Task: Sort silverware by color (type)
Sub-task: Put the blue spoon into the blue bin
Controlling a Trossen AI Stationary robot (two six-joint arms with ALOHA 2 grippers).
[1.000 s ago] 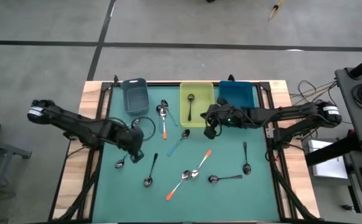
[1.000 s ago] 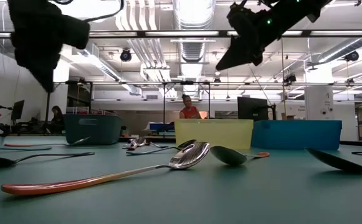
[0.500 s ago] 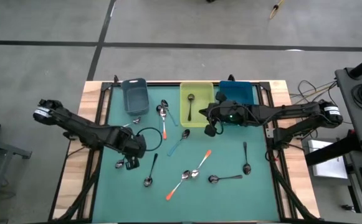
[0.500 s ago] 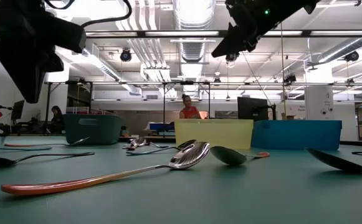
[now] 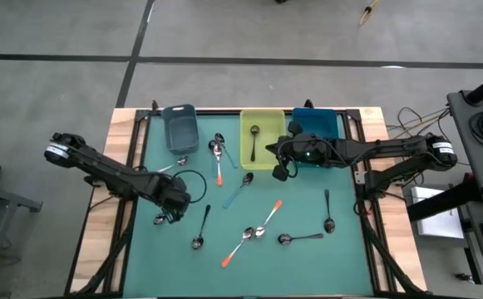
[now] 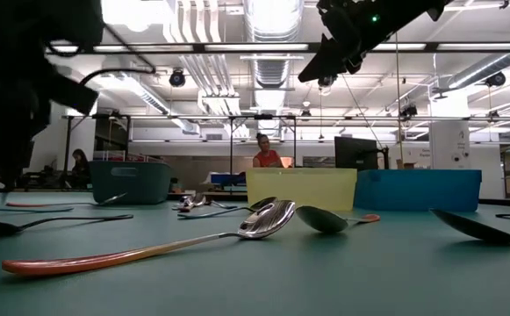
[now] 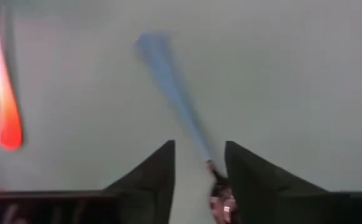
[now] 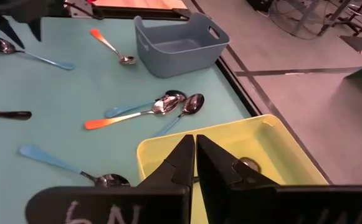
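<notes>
A green bench [image 5: 308, 257] carries three bins: grey [image 5: 179, 127], yellow [image 5: 262, 124], blue [image 5: 316, 124]. Spoons [image 5: 249, 233] lie scattered mid-bench; one lies in the yellow bin. The left hand [image 5: 171, 218], released, straddles a blue spoon [image 7: 174, 99]. The right hand [image 5: 279, 173] hovers clenched, empty, beside the yellow bin.

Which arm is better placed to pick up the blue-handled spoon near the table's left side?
Left. The left gripper hovers over the blue-handled spoon, handle between its open jaws. The right gripper waits shut by the yellow bin, far off.
</notes>
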